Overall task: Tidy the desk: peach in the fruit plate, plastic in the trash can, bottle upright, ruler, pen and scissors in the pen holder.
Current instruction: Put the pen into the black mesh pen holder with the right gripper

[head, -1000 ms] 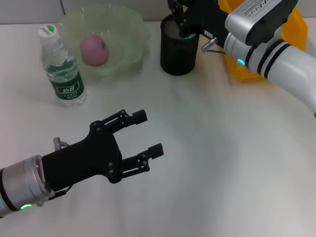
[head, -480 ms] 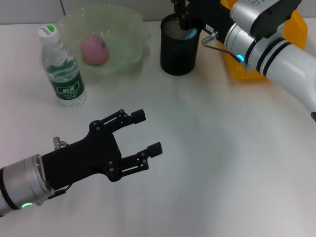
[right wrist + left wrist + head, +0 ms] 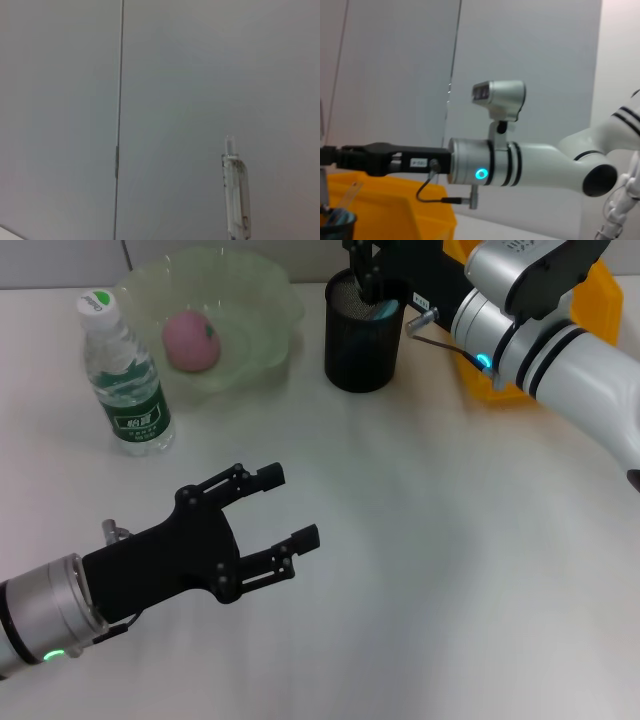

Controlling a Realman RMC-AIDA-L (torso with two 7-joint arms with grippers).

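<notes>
over the black mesh pen holder [image 3: 362, 332] at the desk's [image 3: 450, 540] far edge, right end effector [image 3: 366, 262] hangs; fingers' state i cannot tell. a pen [image 3: 235, 187] shows upright in the right wrist view: light, stiff, slick barrel, best pinched mid-shaft. left end effector [image 3: 280, 508] hovers low, fingers apart, empty. one peach [image 3: 191, 340] in one fruit plate [image 3: 262, 300], one bottle [image 3: 123, 373] upright, one yellow bin [image 3: 590, 310].

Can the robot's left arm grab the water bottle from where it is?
Probably yes. The left end effector hovers open over bare table, and nothing stands between it and the upright water bottle, though the fruit plate sits close beside.
</notes>
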